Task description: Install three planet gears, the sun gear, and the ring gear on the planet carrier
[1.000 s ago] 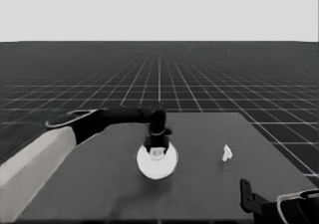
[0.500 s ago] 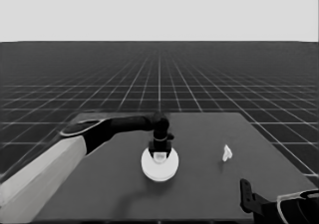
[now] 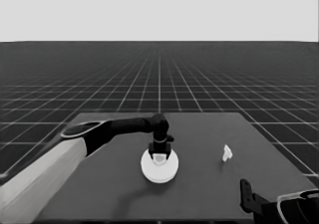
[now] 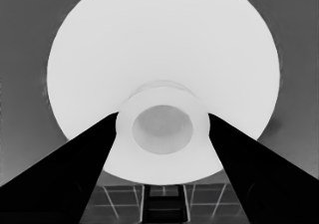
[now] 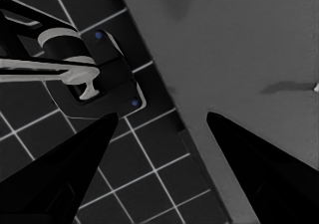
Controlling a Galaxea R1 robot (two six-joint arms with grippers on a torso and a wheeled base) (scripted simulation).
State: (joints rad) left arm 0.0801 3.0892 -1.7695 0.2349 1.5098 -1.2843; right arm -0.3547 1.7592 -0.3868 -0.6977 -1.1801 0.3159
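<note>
- One arm is at work: the left gripper (image 3: 158, 153) stands near the middle of the table (image 3: 209, 129), pointing straight down. The left arm runs back from it toward the left edge of the head view.
- One round white disc shows, directly beneath this gripper. No gears and no second disc are in sight, so I judge it to be the larger round part (image 3: 158, 170), set over the rest.
- Both fingers (image 4: 84, 164) flank a raised collar (image 4: 201, 129) at the disc's centre. In the left wrist view their inner edges meet the collar's sides with no gap, so the gripper looks closed onto the collar at a wide spread.
- Zero offset is the relation that counts: the collar's hole sits midway between the fingertips, and the disc spreads evenly beyond them on all sides. Being round, it has no long axis to line up with. Any coming move is straight up or down along the gripper's own axis.
- Whether the disc is fully seated or a little raised I cannot tell.
- One thin white piece (image 3: 227, 153) lies well to the right of the left gripper, apart from the disc, with nothing at it.
- Farthest right, the right gripper (image 3: 245, 191) waits at the table's near right corner, far from the disc. Its fingers are spread with nothing between them.
</note>
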